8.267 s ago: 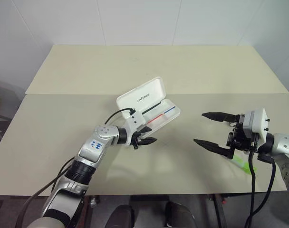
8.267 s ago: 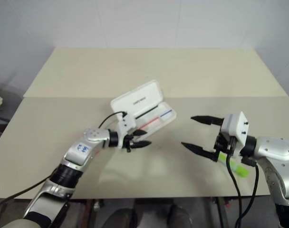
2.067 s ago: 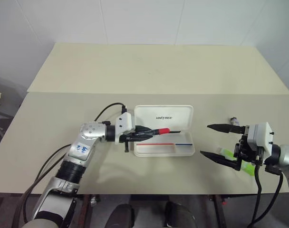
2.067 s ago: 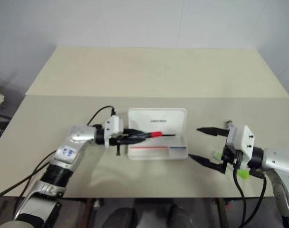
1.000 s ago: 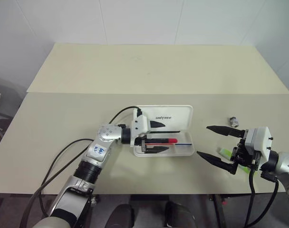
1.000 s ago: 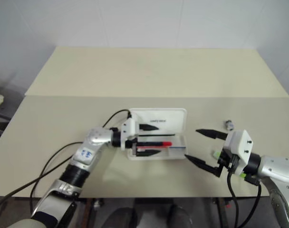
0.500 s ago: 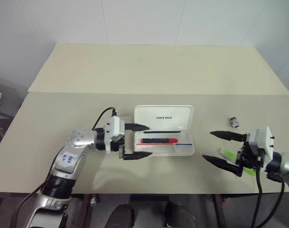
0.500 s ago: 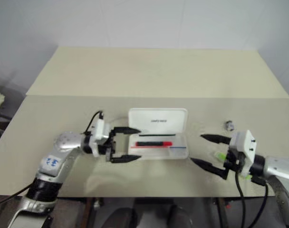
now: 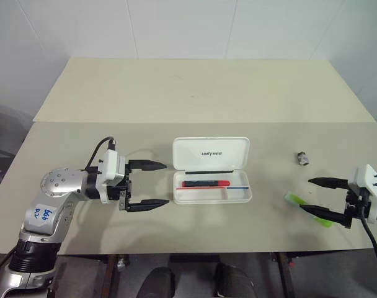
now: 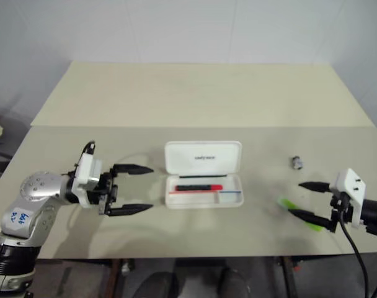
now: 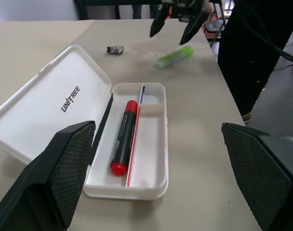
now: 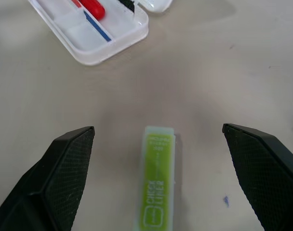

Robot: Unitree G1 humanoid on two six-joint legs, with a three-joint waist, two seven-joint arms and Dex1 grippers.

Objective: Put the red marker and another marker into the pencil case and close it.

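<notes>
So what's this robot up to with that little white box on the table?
It is packing markers into the pencil case, which lies open on the table. The red marker is already in its tray. The left gripper is open and empty beside the case. The right gripper is open around the green highlighter, which lies on the table, not yet picked up. A small grey object sits nearby.

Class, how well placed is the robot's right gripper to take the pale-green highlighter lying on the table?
Probably well placed: the right gripper is open, its fingers either side of the pale-green highlighter, which lies flat on the beige table with nothing between them.
</notes>
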